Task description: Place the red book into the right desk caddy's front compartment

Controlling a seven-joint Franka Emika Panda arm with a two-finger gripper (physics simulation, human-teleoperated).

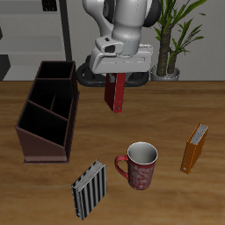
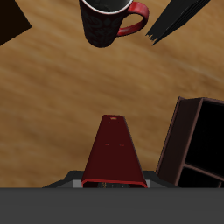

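My gripper (image 1: 115, 77) is shut on the top of the red book (image 1: 114, 93), a thin dark-red hardback that hangs upright above the table. The book is held in the air beside the right desk caddy (image 1: 48, 110), a large dark maroon open box with inner dividers, and is apart from it. In the wrist view the red book (image 2: 114, 153) stretches away from the gripper (image 2: 112, 183), with the caddy (image 2: 197, 140) beside it and the wooden table below.
A red patterned mug (image 1: 139, 165) stands near the table's front, also in the wrist view (image 2: 109, 19). A black-and-white striped book (image 1: 89, 189) stands beside it (image 2: 179, 17). An orange book (image 1: 195, 148) stands farther off. A potted plant (image 1: 171, 39) is at the back.
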